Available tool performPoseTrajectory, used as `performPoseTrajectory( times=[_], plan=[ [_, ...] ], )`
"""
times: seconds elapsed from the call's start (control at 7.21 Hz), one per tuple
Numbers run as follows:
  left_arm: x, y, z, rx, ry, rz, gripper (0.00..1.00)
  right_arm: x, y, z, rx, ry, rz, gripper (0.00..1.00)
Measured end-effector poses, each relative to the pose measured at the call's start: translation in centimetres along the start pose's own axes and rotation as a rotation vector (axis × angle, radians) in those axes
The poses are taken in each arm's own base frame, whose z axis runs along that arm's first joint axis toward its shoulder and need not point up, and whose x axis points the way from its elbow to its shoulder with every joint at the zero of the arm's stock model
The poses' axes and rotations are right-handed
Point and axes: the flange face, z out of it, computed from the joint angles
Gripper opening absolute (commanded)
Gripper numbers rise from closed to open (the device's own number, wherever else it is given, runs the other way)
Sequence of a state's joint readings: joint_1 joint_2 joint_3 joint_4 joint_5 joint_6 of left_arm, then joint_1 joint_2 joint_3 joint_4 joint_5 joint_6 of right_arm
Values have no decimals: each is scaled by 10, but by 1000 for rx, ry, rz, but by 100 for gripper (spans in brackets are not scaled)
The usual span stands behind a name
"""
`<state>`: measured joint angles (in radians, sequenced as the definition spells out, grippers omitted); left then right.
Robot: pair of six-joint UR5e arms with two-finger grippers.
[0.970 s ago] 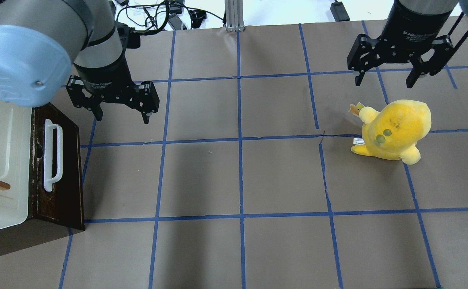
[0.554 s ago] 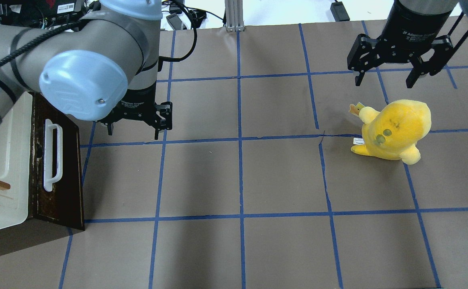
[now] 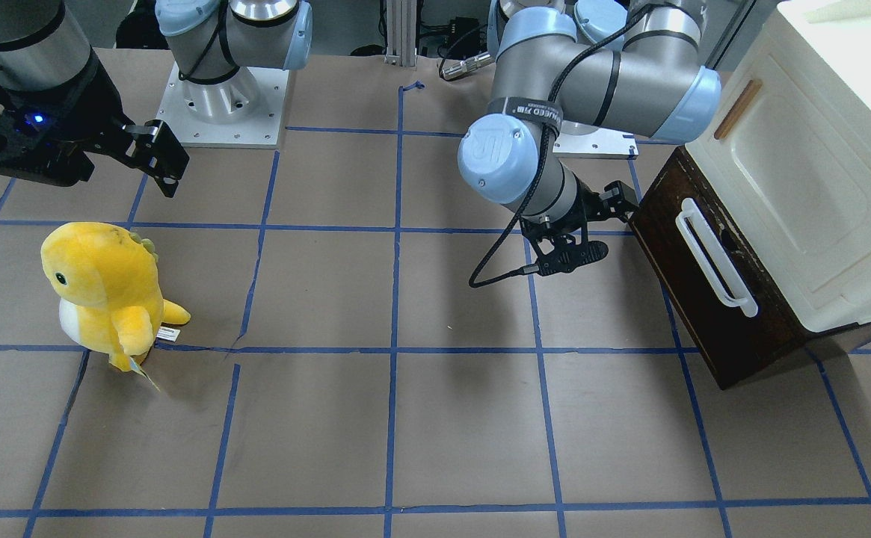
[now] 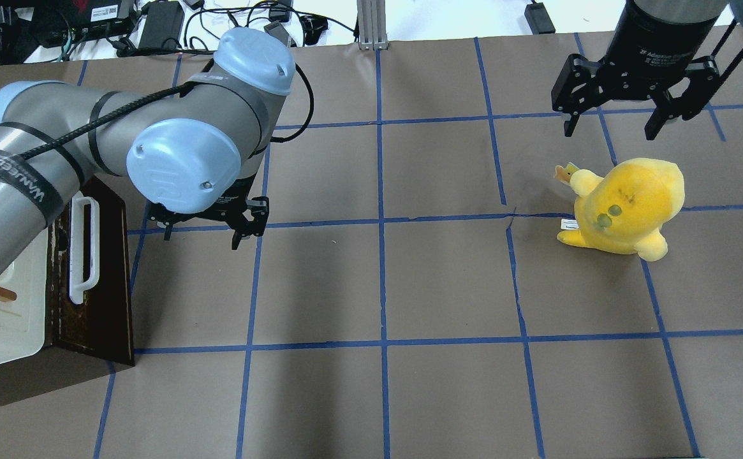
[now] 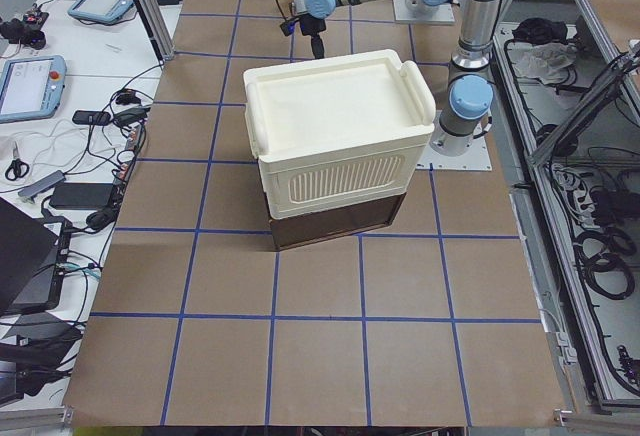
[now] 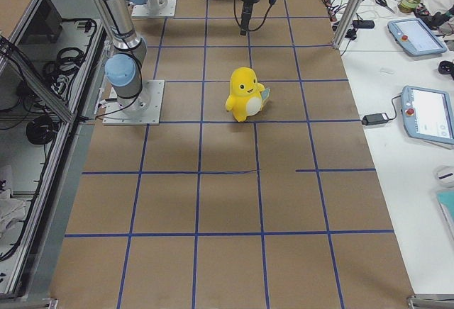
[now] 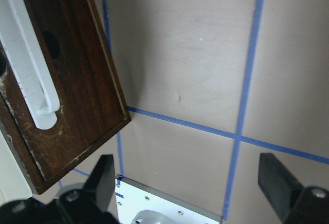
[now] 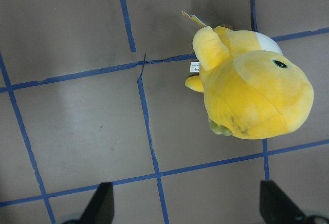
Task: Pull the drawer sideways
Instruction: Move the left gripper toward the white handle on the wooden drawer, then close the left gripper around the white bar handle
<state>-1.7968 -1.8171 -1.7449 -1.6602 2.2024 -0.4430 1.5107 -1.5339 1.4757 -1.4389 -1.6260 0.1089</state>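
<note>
The drawer [image 4: 100, 299] has a dark brown wooden front and a long white bar handle [image 4: 83, 248]. It sits at the base of a cream cabinet [image 4: 1, 306] at the table's left end, and none of its inside shows. It also shows in the front view [image 3: 693, 299] and the left wrist view [image 7: 77, 80]. My left gripper [image 4: 202, 234] is open and empty. It hangs well above the table just right of the drawer's far corner, not touching it, and is turned sideways in the front view [image 3: 601, 228]. My right gripper [image 4: 608, 131] is open and empty.
A yellow plush toy [image 4: 626, 204] stands on the brown paper under and just nearer than my right gripper, and shows in the right wrist view [image 8: 252, 95]. The cream cabinet door has a slim wooden handle [image 3: 734, 108]. Blue tape lines grid the table.
My left arm has swung in and dropped. Its gripper moved toward the robot and down, ending beside the drawer's far corner, still open. The right arm has not moved.
</note>
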Motion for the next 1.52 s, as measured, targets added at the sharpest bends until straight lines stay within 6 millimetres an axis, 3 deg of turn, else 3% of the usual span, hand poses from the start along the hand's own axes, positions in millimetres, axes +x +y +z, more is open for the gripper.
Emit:
performPoseTrajectory(
  times=[0.42, 0.69, 1.11, 1.25, 1.52],
  plan=[
    [20, -22, 61, -6, -317, 109, 100, 0, 0, 0, -1, 0, 0, 100],
    [12, -35, 96, -38, -436, 154, 100, 0, 0, 0, -1, 0, 0, 100],
    [-3, -47, 119, -80, -501, 184, 94, 0, 0, 0, -1, 0, 0, 100],
    [-9, -52, 127, -89, -514, 175, 85, 0, 0, 0, 0, 0, 0, 100],
    [-13, -57, 136, -90, -539, 166, 40, 0, 0, 0, 0, 0, 0, 100]
  ],
)
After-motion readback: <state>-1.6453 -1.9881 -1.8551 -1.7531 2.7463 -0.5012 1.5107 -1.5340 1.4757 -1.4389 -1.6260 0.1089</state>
